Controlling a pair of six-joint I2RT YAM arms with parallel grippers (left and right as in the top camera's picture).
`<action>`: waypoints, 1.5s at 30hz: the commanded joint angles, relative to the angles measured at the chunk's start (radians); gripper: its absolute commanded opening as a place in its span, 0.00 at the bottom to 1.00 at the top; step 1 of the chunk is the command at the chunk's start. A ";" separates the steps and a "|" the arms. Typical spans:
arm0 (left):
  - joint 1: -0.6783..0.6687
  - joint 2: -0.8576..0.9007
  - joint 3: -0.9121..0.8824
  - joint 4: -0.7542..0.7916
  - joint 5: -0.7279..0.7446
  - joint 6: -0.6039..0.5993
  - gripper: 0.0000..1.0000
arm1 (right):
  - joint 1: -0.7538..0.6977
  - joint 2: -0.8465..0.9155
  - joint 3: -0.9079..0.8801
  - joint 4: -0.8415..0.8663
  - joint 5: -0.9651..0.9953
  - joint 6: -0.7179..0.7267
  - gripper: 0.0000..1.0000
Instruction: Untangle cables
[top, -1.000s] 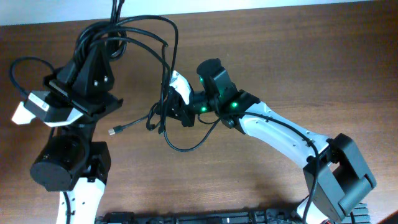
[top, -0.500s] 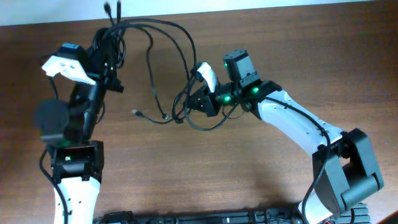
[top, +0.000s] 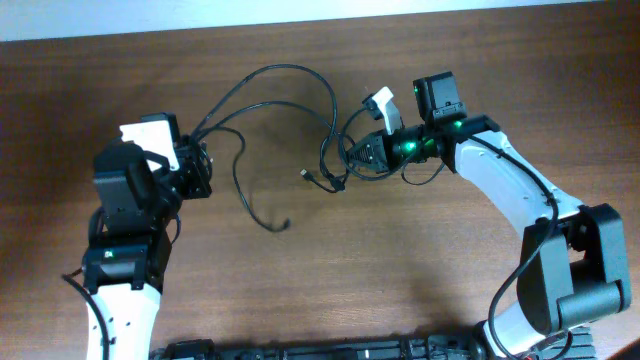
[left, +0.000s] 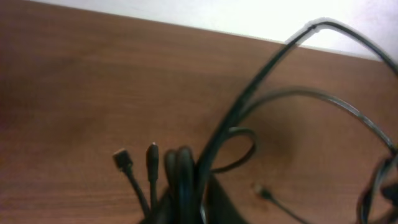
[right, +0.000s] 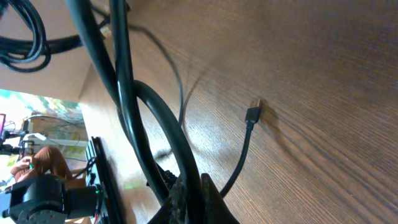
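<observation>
The cables (top: 285, 85) are thin black cords spread in loose loops between my two grippers above the brown table. My left gripper (top: 197, 168) is starting to open around a bunch of the cables at the left; in the left wrist view the cords (left: 186, 174) run up from between its fingers, with two plug ends (left: 121, 158) beside them. My right gripper (top: 358, 155) is shut on the cables at the right; the right wrist view shows cords (right: 186, 180) pinched at its fingertips. Loose plug ends (top: 307, 176) hang near the middle, and one shows in the right wrist view (right: 252, 114).
The wooden table (top: 400, 270) ends at a white wall along the back (top: 320, 10). A black rail (top: 350, 350) runs along the front edge. A cable end (top: 285, 225) lies on the table between the arms.
My left gripper has dropped down and right, my right gripper has moved right and down. The cables are stretched wider apart, with loops opening between the grippers.
</observation>
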 joint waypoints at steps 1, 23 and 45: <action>0.003 0.021 0.008 -0.019 0.166 0.039 0.88 | -0.002 -0.032 0.003 0.000 -0.021 -0.004 0.04; 0.003 0.026 0.008 -0.088 0.375 0.571 0.99 | -0.002 -0.032 0.003 0.015 -0.013 -0.004 0.04; -0.224 0.207 0.008 0.214 0.790 0.129 0.99 | 0.000 -0.032 0.003 0.189 -0.309 0.037 0.04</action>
